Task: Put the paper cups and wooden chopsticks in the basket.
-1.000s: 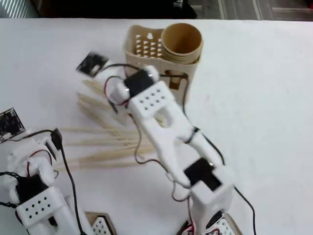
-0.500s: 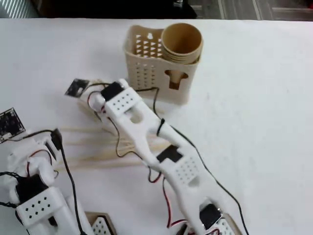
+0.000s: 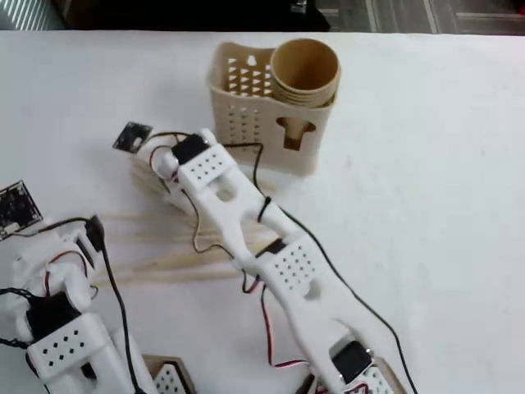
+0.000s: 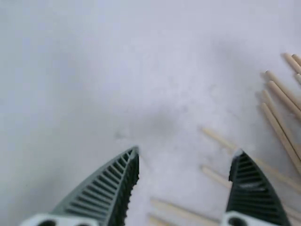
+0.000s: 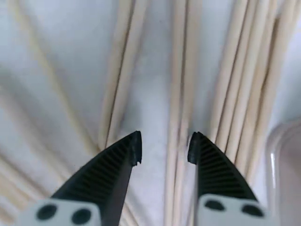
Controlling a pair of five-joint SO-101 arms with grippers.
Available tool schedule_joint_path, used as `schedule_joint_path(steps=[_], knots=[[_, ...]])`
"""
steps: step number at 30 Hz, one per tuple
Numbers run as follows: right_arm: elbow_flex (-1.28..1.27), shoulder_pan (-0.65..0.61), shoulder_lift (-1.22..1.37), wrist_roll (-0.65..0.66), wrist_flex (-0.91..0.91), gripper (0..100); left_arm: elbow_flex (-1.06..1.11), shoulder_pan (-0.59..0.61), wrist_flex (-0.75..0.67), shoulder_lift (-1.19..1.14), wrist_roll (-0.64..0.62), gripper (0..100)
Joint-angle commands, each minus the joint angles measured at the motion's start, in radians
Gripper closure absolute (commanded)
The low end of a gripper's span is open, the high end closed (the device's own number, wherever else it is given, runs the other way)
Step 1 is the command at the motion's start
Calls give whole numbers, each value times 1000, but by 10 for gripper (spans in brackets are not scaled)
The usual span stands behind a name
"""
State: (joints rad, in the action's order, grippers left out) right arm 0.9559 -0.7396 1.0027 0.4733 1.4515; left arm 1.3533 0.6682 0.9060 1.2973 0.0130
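My right pincer (image 5: 163,148), released, hangs with jaws astride a pair of chopsticks (image 5: 181,70), ready to clamp them; cups (image 3: 305,72) already stand in the basket (image 3: 238,123); left pincer (image 4: 186,153) likewise released

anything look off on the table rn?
Nothing is damaged or spilled. The chopsticks lie in a loose, crossing fan on the table beside the basket, not in a neat bundle, which may make a clean grab harder. The cups sit stacked in the basket.
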Motion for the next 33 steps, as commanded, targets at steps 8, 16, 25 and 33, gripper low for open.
schedule_joint_path(steps=[8,16,25,33], knots=[[120,27,87,8,-12,898,-5,-16,-15,28,12,699],[118,5,96,9,-7,976,-5,-16,-15,28,12,699],[293,5,21,2,196,981,-5,-19,-15,28,12,699],[361,21,13,-2,260,981,-5,-35,-20,28,12,699]])
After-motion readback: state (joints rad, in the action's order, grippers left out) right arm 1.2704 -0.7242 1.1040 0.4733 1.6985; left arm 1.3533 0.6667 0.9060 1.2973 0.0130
